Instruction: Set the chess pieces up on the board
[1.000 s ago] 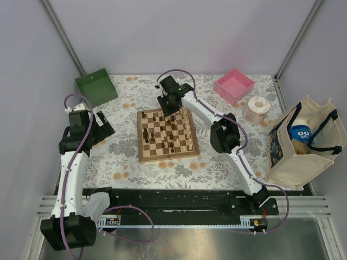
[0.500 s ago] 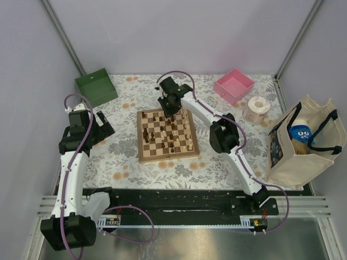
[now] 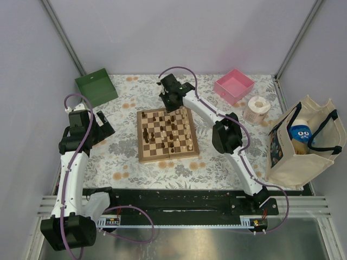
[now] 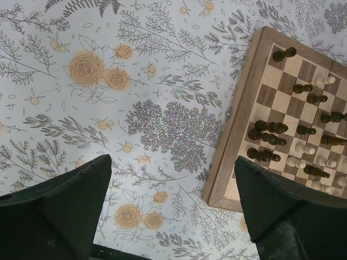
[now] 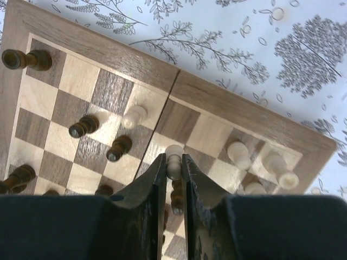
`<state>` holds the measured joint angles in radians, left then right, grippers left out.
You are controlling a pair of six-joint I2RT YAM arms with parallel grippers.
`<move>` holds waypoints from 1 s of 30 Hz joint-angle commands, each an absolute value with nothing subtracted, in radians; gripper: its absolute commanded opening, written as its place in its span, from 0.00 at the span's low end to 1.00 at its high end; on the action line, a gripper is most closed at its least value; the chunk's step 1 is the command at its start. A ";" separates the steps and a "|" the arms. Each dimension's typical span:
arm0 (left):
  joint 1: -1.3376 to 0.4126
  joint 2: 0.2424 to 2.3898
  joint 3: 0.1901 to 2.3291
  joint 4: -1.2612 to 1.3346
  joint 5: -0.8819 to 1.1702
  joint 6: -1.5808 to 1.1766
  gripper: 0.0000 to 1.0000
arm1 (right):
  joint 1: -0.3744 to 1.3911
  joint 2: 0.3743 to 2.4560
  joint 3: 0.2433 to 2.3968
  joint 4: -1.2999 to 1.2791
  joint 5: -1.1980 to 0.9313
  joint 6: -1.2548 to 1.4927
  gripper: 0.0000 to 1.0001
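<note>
Board: square checked wooden chessboard (image 4: pixel 230 146), cut off at 3 o'clock, left wrist.
Pieces overhead: tiny wooden chess pieces (image 3: pixel 169 144), kinds unreadable.
Gripped piece: pale cream wooden piece (image 5: pixel 174 153), base showing beyond right gripper's fingertips.

High rear overview, two close downward wrist views, all sharing the board (image 3: pixel 169 157)

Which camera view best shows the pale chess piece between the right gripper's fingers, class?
The right wrist view: the pale chess piece stands clamped between the fingers of the right gripper, over the board. The top view shows only the arm covering it at the board's far edge. The left wrist view shows neither that gripper nor the held piece.
</note>
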<state>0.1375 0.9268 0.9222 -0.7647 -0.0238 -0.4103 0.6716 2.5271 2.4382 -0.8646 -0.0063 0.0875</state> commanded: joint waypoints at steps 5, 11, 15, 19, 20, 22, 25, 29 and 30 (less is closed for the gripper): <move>0.146 0.920 0.914 -0.726 -0.005 -0.397 0.99 | 0.630 2.289 2.281 -0.747 0.037 0.141 0.17; 0.146 0.919 0.914 -0.726 -0.005 -0.397 0.99 | 0.627 2.243 2.176 -0.736 0.077 0.161 0.16; 0.144 0.920 0.914 -0.726 -0.005 -0.397 0.99 | 0.624 2.215 2.083 -0.687 0.068 0.184 0.16; 0.144 0.920 0.914 -0.726 -0.005 -0.397 0.99 | 0.623 2.207 2.042 -0.661 0.052 0.193 0.16; 0.144 0.920 0.911 -0.726 -0.005 -0.397 0.99 | 0.623 2.209 2.037 -0.658 0.055 0.193 0.16; 0.146 0.920 0.913 -0.726 -0.005 -0.397 0.99 | 0.623 2.215 2.034 -0.660 0.051 0.193 0.16; 0.144 0.920 0.913 -0.726 -0.006 -0.397 0.99 | 0.620 2.224 2.029 -0.658 0.052 0.196 0.16; 0.146 0.919 0.911 -0.726 -0.005 -0.397 0.99 | 0.618 2.243 2.032 -0.655 0.054 0.198 0.17; 0.146 0.919 0.911 -0.726 -0.005 -0.397 0.99 | 0.617 2.247 2.034 -0.655 0.052 0.198 0.16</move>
<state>0.1387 0.9268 0.9218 -0.7612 -0.0231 -0.4103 0.6250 2.2692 2.0247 -0.6922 0.0441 0.1848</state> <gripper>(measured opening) 0.988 0.227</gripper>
